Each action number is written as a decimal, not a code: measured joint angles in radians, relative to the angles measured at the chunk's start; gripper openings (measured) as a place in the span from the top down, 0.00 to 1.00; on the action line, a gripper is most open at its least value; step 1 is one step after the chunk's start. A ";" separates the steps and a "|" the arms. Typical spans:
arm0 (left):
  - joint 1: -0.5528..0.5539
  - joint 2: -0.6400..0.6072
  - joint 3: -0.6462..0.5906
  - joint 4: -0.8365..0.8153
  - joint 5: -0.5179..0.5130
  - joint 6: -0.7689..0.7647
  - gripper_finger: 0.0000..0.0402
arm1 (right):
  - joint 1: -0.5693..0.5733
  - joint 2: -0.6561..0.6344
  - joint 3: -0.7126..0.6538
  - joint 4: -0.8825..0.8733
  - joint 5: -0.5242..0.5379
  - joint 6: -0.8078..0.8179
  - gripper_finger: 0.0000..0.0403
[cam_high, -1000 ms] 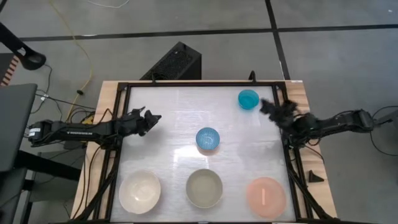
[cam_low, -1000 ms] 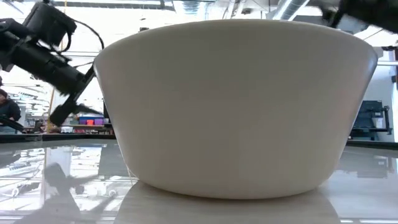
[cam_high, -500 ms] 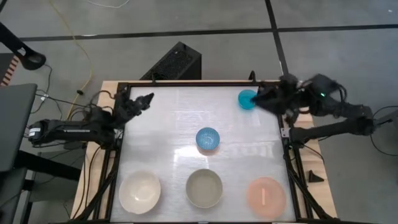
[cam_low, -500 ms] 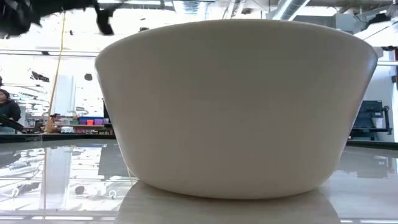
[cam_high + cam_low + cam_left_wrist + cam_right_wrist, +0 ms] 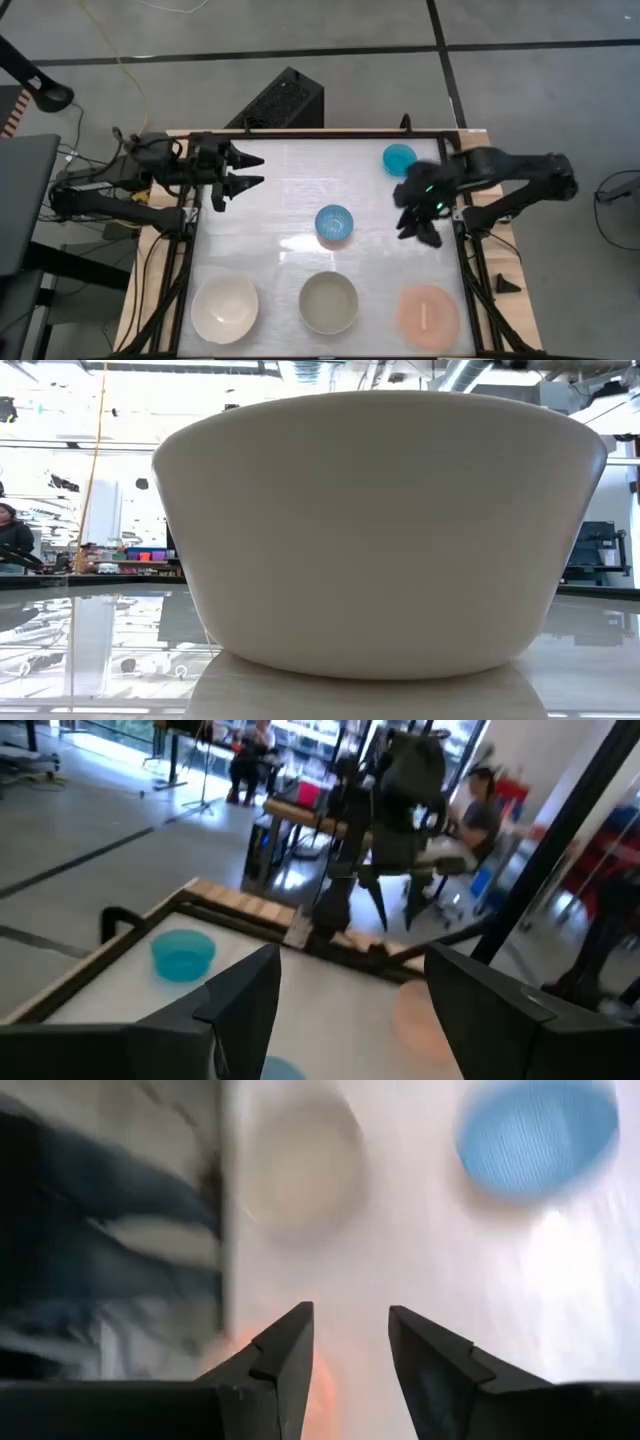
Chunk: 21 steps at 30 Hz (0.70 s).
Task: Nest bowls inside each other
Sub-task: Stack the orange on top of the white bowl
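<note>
Five bowls rest on their bases on the white table, and no gripper touches any of them. Teal sits far right, blue in the middle, and cream-white, grey-beige and pink stand in a row along the near edge. My left gripper hovers open and level above the table's far left, pointing right. My right gripper hangs open near the right edge, tipped down, between the teal and pink bowls. Its wrist view shows the blue bowl and the grey-beige bowl below.
A black frame borders the table. A black box stands on the floor behind the far edge. One pale bowl fills the low view. People sit in the room beyond the table.
My left gripper has risen, shifted slightly toward the table's far edge and rolled, so its two fingers now show side by side from above. My right gripper has sunk a little, swung past the teal bowl, then come toward the near edge, tipping down. No bowl has moved.
</note>
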 joint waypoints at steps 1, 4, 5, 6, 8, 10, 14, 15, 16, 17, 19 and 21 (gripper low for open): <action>0.000 0.002 0.014 -0.024 0.000 0.015 0.41 | 0.017 0.010 -0.014 -0.030 0.008 0.001 0.58; 0.000 0.000 0.029 -0.047 -0.002 0.054 0.41 | 0.065 0.020 -0.081 -0.057 0.024 0.032 0.58; 0.000 -0.004 0.030 -0.055 -0.002 0.060 0.41 | 0.077 0.021 -0.114 -0.058 0.024 0.052 0.58; 0.000 -0.006 0.030 -0.068 -0.002 0.061 0.41 | 0.092 0.024 -0.147 -0.055 0.023 0.073 0.58; 0.000 -0.009 0.030 -0.074 -0.006 0.061 0.41 | 0.117 0.025 -0.217 -0.026 0.022 0.128 0.57; 0.000 -0.014 0.029 -0.096 -0.007 0.061 0.41 | 0.146 0.009 -0.284 0.021 0.002 0.190 0.55; 0.000 -0.015 0.029 -0.110 -0.008 0.061 0.41 | 0.210 -0.022 -0.405 0.161 -0.048 0.314 0.50; 0.000 -0.015 0.029 -0.113 -0.008 0.061 0.41 | 0.226 -0.026 -0.428 0.185 -0.052 0.338 0.48; 0.000 -0.015 0.029 -0.115 -0.008 0.061 0.41 | 0.242 -0.030 -0.450 0.209 -0.056 0.360 0.47; 0.000 -0.015 0.029 -0.116 -0.008 0.061 0.41 | 0.257 -0.034 -0.466 0.226 -0.058 0.381 0.46; 0.000 -0.015 0.029 -0.119 -0.008 0.061 0.41 | 0.291 -0.037 -0.494 0.252 -0.057 0.410 0.44; 0.000 -0.015 0.029 -0.133 -0.008 0.061 0.41 | 0.321 -0.037 -0.524 0.269 -0.053 0.426 0.44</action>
